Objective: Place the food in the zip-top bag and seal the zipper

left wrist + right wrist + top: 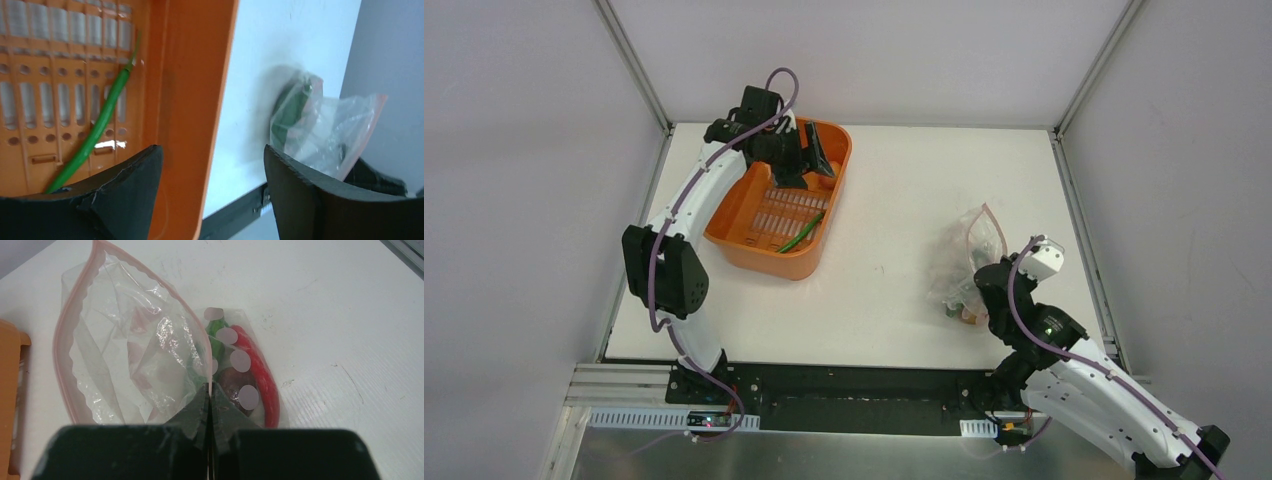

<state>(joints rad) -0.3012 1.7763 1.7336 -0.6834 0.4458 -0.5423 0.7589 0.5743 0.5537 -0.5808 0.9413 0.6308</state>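
Grippers: left gripper [213, 152] wide apart, empty, over orange tub [762, 256]; right gripper [210, 390] tight on zip-top bag [125, 355].

Bright, diffuse light fills the scene. The white table [904, 200] is nearly washed out, with only a faint shadow just beside the orange tub [809, 262]. A small glare patch shines on the tub's floor. Beyond the tub, the zip-top bag [330, 125] is blurred in the left wrist view. Its crinkles glint crisply in the right wrist view.
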